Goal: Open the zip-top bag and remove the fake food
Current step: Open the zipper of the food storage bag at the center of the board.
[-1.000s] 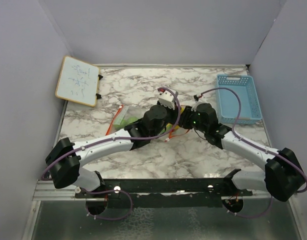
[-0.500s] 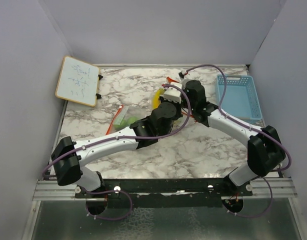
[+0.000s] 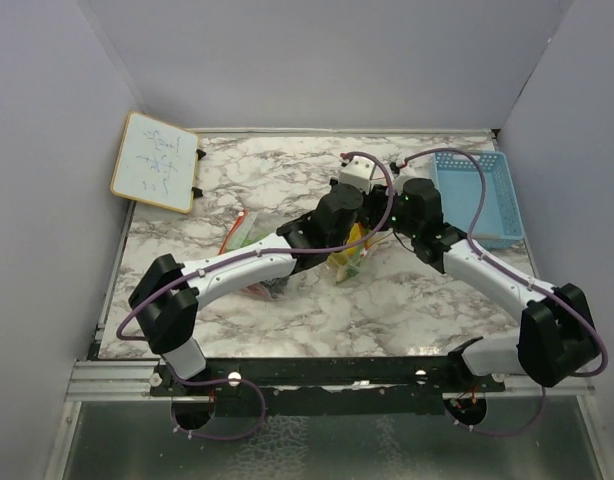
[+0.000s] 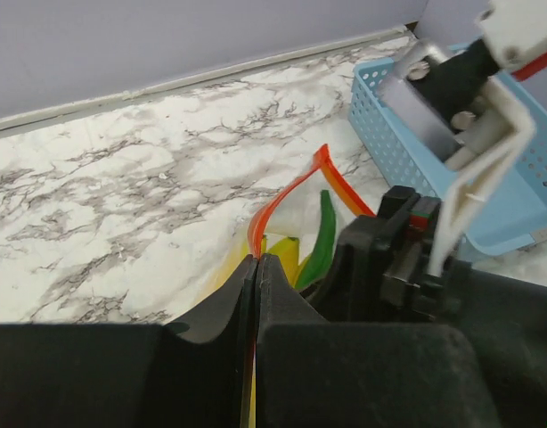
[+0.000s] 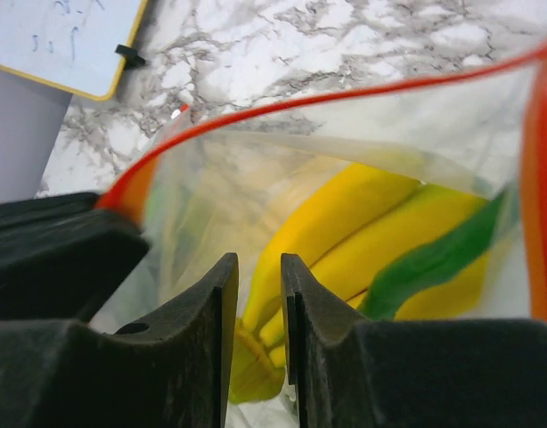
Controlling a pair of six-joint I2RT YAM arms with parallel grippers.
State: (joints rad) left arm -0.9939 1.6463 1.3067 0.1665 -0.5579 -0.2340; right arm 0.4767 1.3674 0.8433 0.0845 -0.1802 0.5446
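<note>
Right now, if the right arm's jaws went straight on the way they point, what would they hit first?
Most likely the yellow banana bunch, seen through the open mouth of the zip-top bag just ahead of the right jaws. Depth is unclear.

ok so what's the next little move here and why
Probably draw the two tools slightly apart to widen the mouth. The left tool is shut on the red rim of the zip-top bag, the right tool is at its mouth, and the banana bunch and green piece are inside.
</note>
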